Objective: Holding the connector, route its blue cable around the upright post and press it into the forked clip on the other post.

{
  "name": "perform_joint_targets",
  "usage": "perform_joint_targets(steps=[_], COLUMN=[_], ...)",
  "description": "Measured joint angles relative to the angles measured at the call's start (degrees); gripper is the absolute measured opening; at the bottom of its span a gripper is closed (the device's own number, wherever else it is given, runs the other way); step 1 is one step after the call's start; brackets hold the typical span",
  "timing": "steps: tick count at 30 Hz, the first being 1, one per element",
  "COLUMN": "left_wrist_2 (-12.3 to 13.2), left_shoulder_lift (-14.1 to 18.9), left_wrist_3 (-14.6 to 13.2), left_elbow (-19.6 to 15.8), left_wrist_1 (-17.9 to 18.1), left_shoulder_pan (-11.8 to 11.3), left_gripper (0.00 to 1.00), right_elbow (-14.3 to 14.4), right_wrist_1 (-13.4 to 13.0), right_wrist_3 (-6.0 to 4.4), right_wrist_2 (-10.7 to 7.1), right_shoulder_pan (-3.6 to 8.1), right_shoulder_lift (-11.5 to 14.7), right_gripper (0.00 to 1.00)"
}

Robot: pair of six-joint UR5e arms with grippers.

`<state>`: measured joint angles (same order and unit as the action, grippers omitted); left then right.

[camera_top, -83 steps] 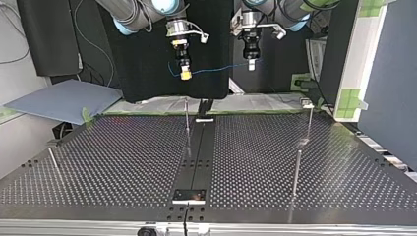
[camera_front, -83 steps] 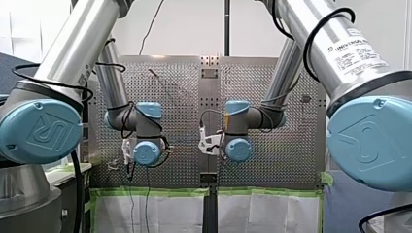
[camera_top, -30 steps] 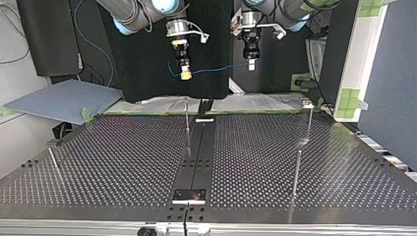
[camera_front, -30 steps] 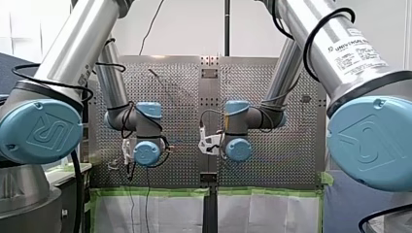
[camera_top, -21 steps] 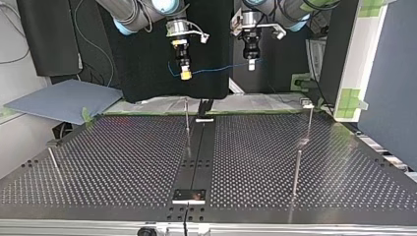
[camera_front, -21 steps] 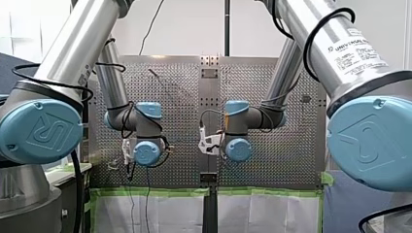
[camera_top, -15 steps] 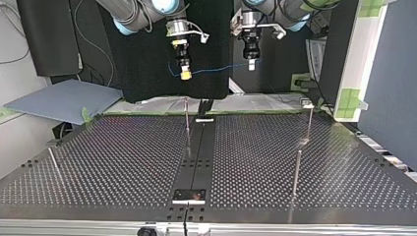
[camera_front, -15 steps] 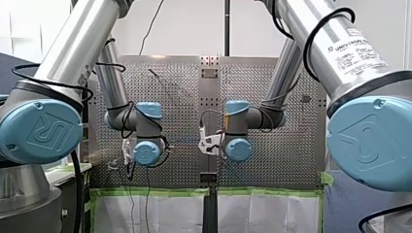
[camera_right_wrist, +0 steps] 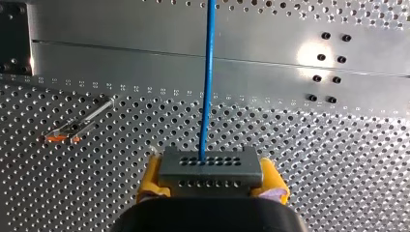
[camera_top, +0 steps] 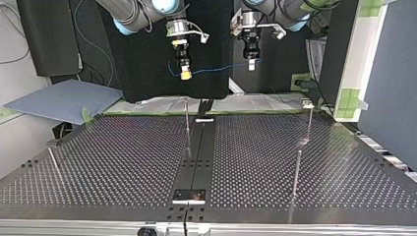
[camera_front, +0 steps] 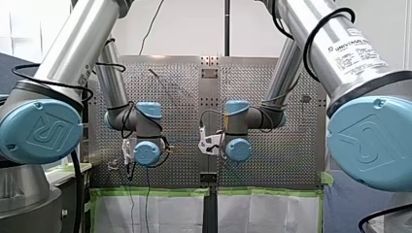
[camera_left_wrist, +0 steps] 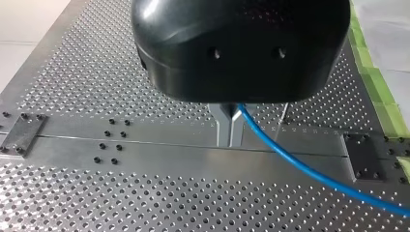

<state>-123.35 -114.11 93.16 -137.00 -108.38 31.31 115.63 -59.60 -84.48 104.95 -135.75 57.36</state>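
High over the table, my right gripper point(camera_top: 185, 74) has its yellow pads point(camera_right_wrist: 151, 178) shut on a grey connector point(camera_right_wrist: 211, 166). The blue cable point(camera_right_wrist: 208, 72) leaves the connector's face and runs straight ahead of it. In the top view the cable point(camera_top: 216, 69) spans across to my left gripper point(camera_top: 251, 65). The left gripper point(camera_left_wrist: 230, 141) has its metal fingers shut on the cable point(camera_left_wrist: 300, 166), which trails off to one side. A thin upright post point(camera_top: 187, 123) stands near the table's middle strip, far below both grippers. In the front view the wrists hide both grippers.
More thin posts stand at the top view's right point(camera_top: 309, 123) point(camera_top: 296, 172) and at its left point(camera_top: 54, 163). A post with an orange mark point(camera_right_wrist: 77, 126) shows below my right gripper. A blue-grey sheet point(camera_top: 64, 101) lies beyond the perforated table point(camera_top: 123, 162) at the left.
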Motion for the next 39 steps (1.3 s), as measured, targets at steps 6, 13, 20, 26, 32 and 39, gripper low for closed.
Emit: perform_joint_targets(steps=[6,13,20,26,32,39], left_wrist_2=[0.34,0.68,0.7,0.7,0.7,0.7], left_shoulder_lift=[-0.26,-0.5,-0.53,-0.53,-0.53,-0.53], left_wrist_3=[0.11,0.17,0.17,0.18,0.17,0.17], left_elbow=[-0.48,-1.61,-1.65,-1.67,-1.67,-1.67], left_wrist_1=[0.12,0.17,0.18,0.18,0.17,0.17], left_shoulder_pan=[0.3,0.59,0.61,0.61,0.61,0.61], left_gripper=[0.0,0.0,0.0,0.0,0.0,0.0], right_elbow=[0.0,0.0,0.0,0.0,-0.7,-4.01], right_wrist_1=[-0.03,-0.08,-0.08,-0.08,0.61,3.92], right_wrist_3=[0.0,0.0,0.0,0.0,0.63,1.28], right_wrist_2=[-0.02,0.0,0.0,0.0,0.7,4.03], right_shoulder_pan=[-0.04,-0.08,-0.09,-0.09,-0.32,-0.43], right_shoulder_lift=[-0.01,0.0,0.0,0.0,-0.7,-4.02], right_gripper=[0.0,0.0,0.0,0.0,0.0,0.0])
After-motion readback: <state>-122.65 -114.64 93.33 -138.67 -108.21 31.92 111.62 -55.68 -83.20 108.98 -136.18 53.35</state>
